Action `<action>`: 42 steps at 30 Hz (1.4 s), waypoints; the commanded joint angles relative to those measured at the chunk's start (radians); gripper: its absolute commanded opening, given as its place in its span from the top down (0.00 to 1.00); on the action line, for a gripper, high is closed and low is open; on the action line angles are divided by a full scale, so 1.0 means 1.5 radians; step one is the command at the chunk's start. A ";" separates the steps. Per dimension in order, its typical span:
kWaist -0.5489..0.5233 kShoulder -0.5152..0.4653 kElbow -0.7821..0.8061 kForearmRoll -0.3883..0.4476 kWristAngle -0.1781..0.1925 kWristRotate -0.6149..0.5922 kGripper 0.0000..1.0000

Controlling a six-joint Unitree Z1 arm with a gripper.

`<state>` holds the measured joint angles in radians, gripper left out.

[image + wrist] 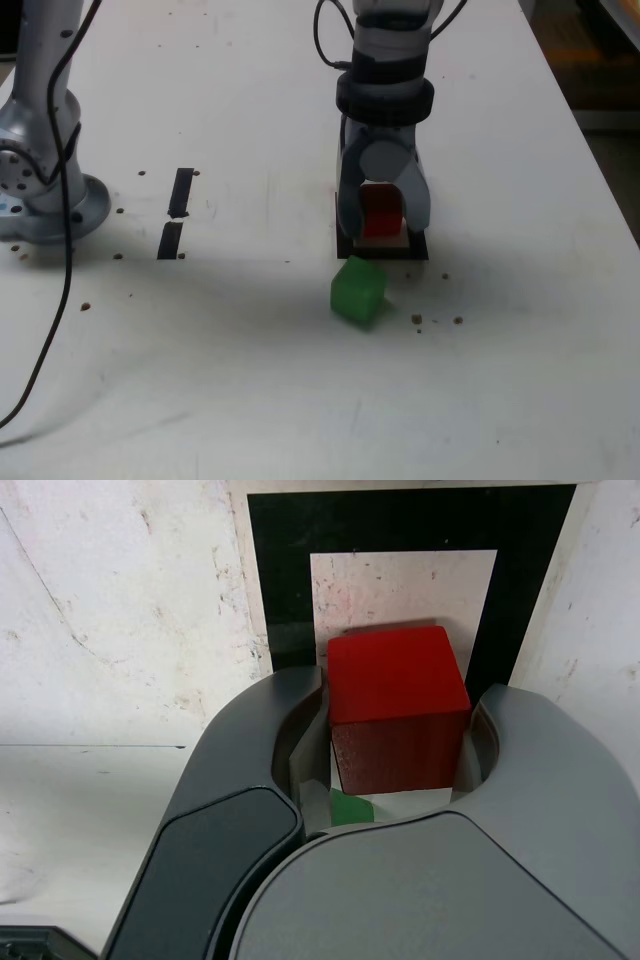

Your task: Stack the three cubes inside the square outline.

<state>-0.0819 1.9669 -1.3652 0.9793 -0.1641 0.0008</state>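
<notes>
Red block (398, 705) sits clamped between the tool's (381, 215) jaws, directly over the taped square (275, 570) on the desk (520, 380). Green block (358, 290) lies just outside the square, at six o'clock in the exterior view.

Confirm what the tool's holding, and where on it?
The tool is shut on the red cube, gripping its two opposite side faces, over the square outline.
</notes>
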 commanded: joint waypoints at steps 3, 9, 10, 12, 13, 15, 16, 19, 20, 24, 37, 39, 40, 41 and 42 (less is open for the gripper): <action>0.003 0.003 0.002 -0.003 0.000 0.003 0.87; 0.004 0.003 0.003 -0.005 -0.001 0.004 0.84; 0.004 0.003 0.004 -0.006 -0.002 0.004 0.83; 0.004 0.003 0.005 -0.007 -0.003 0.005 0.81; 0.004 0.003 0.006 -0.008 -0.003 0.005 0.80; 0.004 0.003 0.008 -0.010 -0.003 0.005 0.76; 0.004 0.003 0.009 -0.011 -0.003 0.005 0.75; 0.004 0.003 0.010 -0.015 -0.004 0.005 0.68; 0.004 0.003 0.011 -0.015 -0.004 0.005 0.66; 0.004 0.004 0.012 -0.017 -0.005 0.005 0.56; 0.004 0.005 0.018 -0.024 -0.003 0.014 0.38; 0.004 0.004 0.019 -0.026 -0.002 0.016 0.34; 0.004 0.004 0.020 -0.027 -0.002 0.017 0.31; 0.004 0.004 0.021 -0.027 -0.002 0.017 0.27; 0.004 0.003 0.021 -0.028 -0.001 0.018 0.24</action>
<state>-0.0775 1.9702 -1.3352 0.9391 -0.1669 0.0258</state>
